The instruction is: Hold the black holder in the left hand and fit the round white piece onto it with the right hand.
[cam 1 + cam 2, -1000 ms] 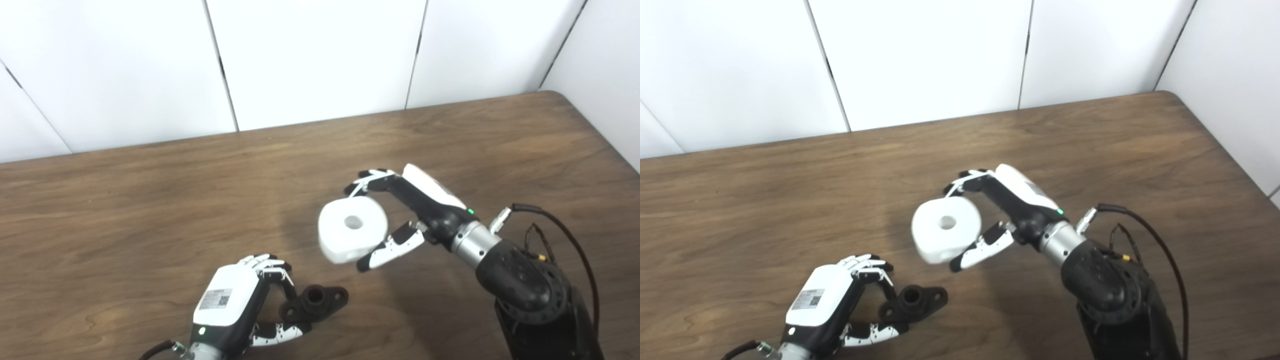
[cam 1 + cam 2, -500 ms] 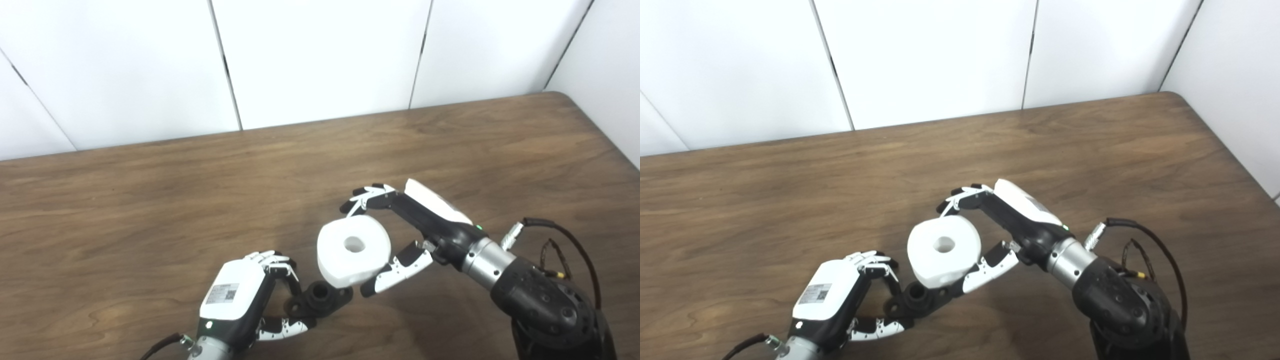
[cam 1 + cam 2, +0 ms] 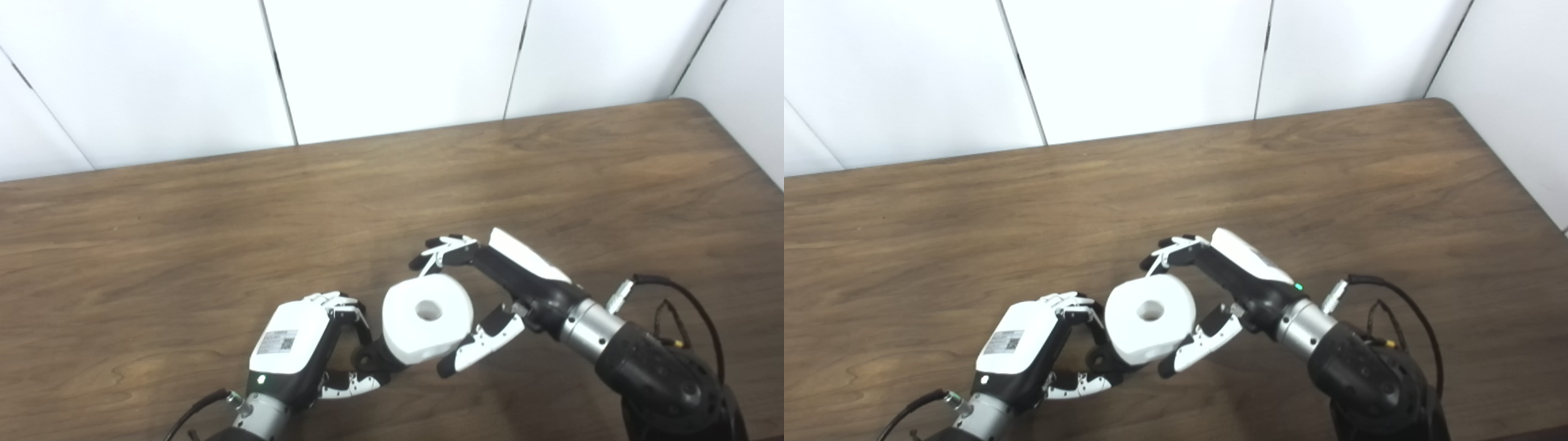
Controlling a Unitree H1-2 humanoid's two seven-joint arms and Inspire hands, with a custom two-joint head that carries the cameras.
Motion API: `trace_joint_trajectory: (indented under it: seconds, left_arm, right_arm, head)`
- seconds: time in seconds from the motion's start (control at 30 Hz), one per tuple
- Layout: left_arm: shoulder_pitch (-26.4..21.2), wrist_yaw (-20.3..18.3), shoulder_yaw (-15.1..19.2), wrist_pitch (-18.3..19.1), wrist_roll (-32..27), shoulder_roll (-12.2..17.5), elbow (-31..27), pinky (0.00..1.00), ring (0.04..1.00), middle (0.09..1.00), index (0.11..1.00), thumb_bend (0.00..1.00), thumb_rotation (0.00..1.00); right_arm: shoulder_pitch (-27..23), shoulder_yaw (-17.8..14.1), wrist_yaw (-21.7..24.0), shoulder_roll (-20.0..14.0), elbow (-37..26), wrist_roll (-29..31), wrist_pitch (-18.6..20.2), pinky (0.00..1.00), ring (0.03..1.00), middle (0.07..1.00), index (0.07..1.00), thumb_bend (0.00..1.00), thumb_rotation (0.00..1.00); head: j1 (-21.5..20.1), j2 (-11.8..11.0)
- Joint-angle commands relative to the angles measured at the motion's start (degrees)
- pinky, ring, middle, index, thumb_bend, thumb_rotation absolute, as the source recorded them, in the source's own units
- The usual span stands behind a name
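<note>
The round white piece (image 3: 427, 316), a thick ring with a centre hole, is held in my right hand (image 3: 490, 294), thumb below and fingers over its far side. It sits directly over the black holder (image 3: 369, 359), hiding most of it; only a dark edge shows at the ring's lower left. My left hand (image 3: 306, 343) is shut on that holder near the table's front edge. Whether the ring is seated on the holder cannot be told. In the right eye view the white piece (image 3: 1149, 317) covers the holder (image 3: 1102, 358) in the same way.
A brown wooden table (image 3: 184, 245) spreads wide to the left and back. White wall panels (image 3: 392, 61) stand behind it. A black cable (image 3: 686, 300) loops off my right forearm near the table's right front.
My right hand has carried the white piece down and left until it covers the holder. My left hand has lifted the holder slightly up and right toward it. The camera has shifted a little.
</note>
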Motion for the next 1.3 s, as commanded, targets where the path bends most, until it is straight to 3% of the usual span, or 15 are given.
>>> trace_joint_trajectory:
  seconds: [0.0, 0.43, 0.73, 1.27]
  left_arm:
    - [0.39, -3.40, -0.99, 1.07, 0.80, 0.09, 0.71, 0.85, 0.839, 0.766, 0.485, 0.52, 0.05]
    - [0.60, -3.27, -1.20, 0.94, 0.87, -0.03, 0.32, 0.84, 0.839, 0.765, 0.485, 0.52, 0.05]
    - [0.94, -3.32, -1.48, 1.03, 1.04, -0.51, -0.03, 0.85, 0.840, 0.767, 0.485, 0.52, 0.05]
    - [0.41, -3.92, -1.77, 1.83, 1.78, -0.76, -0.13, 0.85, 0.843, 0.768, 0.485, 0.52, 0.05]
  right_arm:
    - [-0.35, 0.53, -3.59, -0.20, -0.57, 1.07, -3.16, 1.00, 0.932, 0.788, 0.481, 0.52, 0.14]
    - [0.73, 5.77, -12.81, -1.35, 5.67, -0.36, -10.09, 1.00, 0.935, 0.794, 0.481, 0.52, 0.14]
    - [0.43, 8.93, -14.33, -1.37, 7.45, -2.50, -10.24, 1.00, 0.927, 0.785, 0.481, 0.52, 0.14]
    - [1.23, 9.99, -13.83, -1.52, 7.50, -2.38, -9.16, 1.00, 0.930, 0.786, 0.481, 0.52, 0.14]
  head:
    - [0.08, 0.05]
    - [0.36, 0.05]
    - [0.94, -0.31]
    - [1.31, -0.16]
